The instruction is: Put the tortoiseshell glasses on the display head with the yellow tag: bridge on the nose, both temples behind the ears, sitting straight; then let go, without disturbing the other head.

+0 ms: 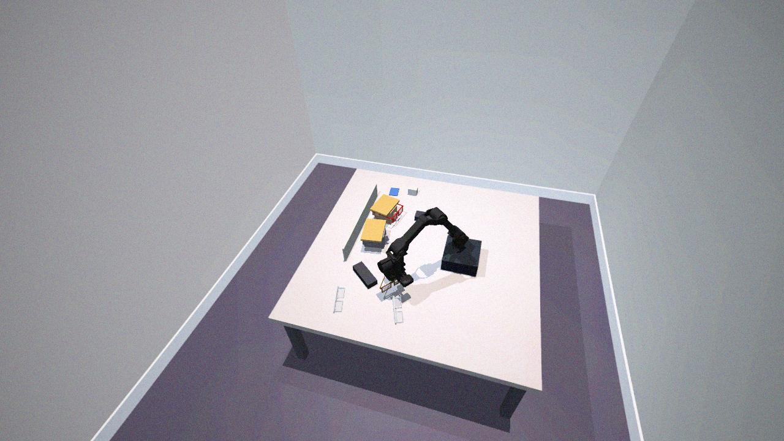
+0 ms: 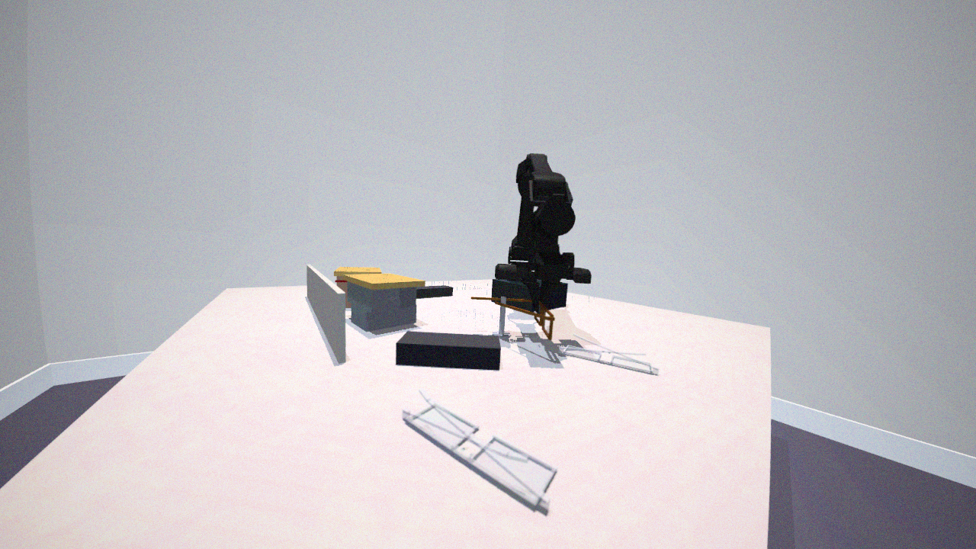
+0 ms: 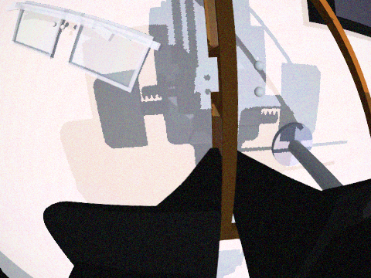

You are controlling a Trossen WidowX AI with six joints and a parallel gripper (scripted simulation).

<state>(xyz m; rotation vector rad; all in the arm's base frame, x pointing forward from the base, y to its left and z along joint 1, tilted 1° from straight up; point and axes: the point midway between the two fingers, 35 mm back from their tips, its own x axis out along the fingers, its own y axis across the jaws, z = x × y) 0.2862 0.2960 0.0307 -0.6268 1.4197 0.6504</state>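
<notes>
My gripper (image 1: 395,282) (image 2: 537,310) (image 3: 219,156) is shut on the brown tortoiseshell glasses (image 1: 386,287) (image 2: 544,316) (image 3: 229,77), on the front frame. They hang above the table with the temples spread toward the left in the exterior view. The near display head (image 1: 373,231) (image 2: 383,306) is grey with a flat yellow top and wears no glasses that I can see. The far head (image 1: 385,204) (image 2: 357,271) also has a yellow top and wears red glasses (image 1: 392,219). I cannot make out a separate yellow tag. Noses and ears are too small or hidden.
A thin post (image 2: 502,315) (image 3: 317,166) stands beside the held glasses. A black box (image 1: 364,274) (image 2: 448,351) lies near. Clear glasses lie on the table in two places. An upright panel (image 1: 360,222) (image 2: 325,313) stands behind the heads. A blue card (image 1: 394,191) and grey block (image 1: 413,192) lie beyond.
</notes>
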